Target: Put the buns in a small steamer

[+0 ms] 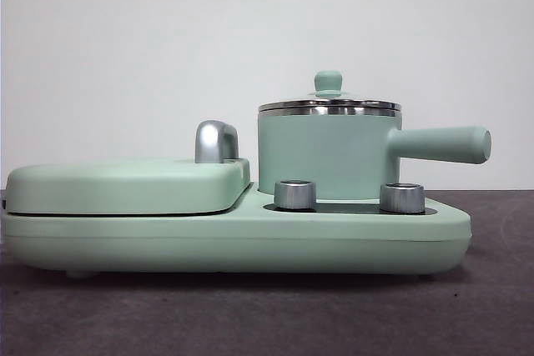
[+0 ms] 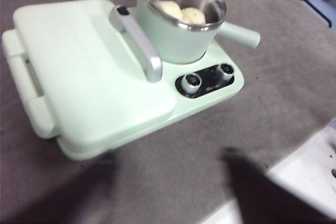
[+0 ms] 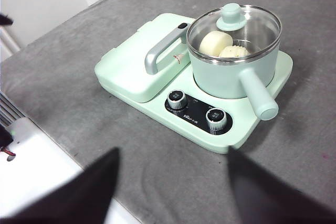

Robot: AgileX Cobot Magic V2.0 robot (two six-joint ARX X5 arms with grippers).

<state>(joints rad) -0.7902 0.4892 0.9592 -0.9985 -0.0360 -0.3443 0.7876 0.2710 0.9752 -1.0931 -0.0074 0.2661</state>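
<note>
Two buns (image 3: 224,46) sit under my small steamer (image 3: 233,72)'s glass lid (image 3: 234,25) in both wrist views; the front view hides them. My left end effector (image 2: 173,192) and right end effector (image 3: 170,187) hang wide open, empty, above the tabletop (image 3: 63,77).

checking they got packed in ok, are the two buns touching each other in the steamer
Touching. Through the glass lid, the right wrist view shows the smooth bun pressed against the ridged bun, no gap between.

The mint-green round steamer pot (image 3: 231,74), steel-rimmed with a straight stick handle, stands upright under its glass lid (image 3: 234,25); inside lie a smooth cream oblong bun (image 3: 214,42) and a ridged white bun (image 3: 234,52), touching.
</note>
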